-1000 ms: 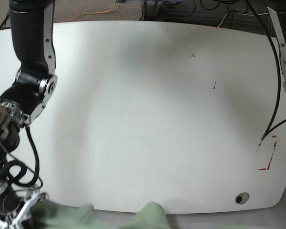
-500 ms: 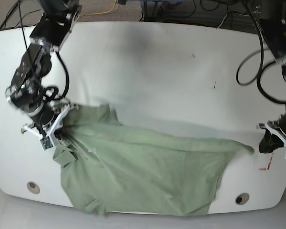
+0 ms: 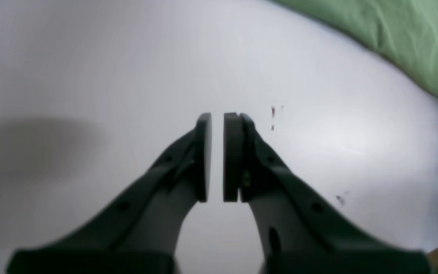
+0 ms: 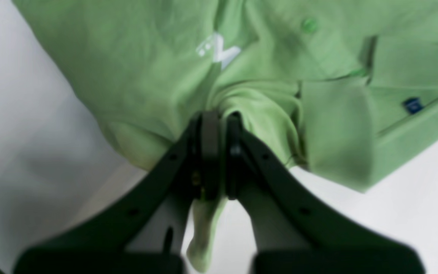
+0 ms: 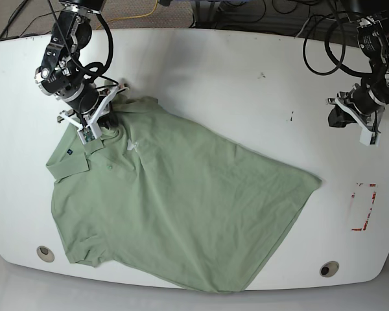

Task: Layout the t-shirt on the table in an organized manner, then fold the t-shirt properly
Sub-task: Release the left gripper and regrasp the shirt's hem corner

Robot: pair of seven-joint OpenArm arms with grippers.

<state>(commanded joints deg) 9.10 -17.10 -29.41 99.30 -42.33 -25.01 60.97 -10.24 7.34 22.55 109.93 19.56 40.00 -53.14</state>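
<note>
The right tool (image 4: 217,152) is pinching a bunched fold of the t-shirt (image 5: 175,207) between its nearly closed fingers (image 4: 209,152), with a tail of green fabric hanging down below the pads. In the base view this right tool (image 5: 94,120) is sitting at the shirt's upper left, close by the collar (image 5: 74,159). Just beyond the pinch, the wrist camera is showing the small white chest logo (image 4: 219,49), a green button (image 4: 309,24) and the folded collar with a small blue neck label (image 4: 413,104).

The left tool (image 3: 217,156) is holding nothing; its two dark pads are standing nearly together with only a narrow slit between them, over bare white surface (image 3: 89,76). A strip of the green shirt is showing at the upper right corner of that wrist view, well apart from the pads. In the base view the left tool (image 5: 350,116) is hovering near the far right side of the surface (image 5: 246,78), though its fingers are too small and dark there to read clearly.

The shirt is lying spread front-up across the left and middle of the surface, slanting down toward the right, its lower hem reaching the near edge. A red tape mark (image 5: 365,207) is lying to the right of the shirt, and two grey grommet holes (image 5: 329,269) are sitting near the front edge.
</note>
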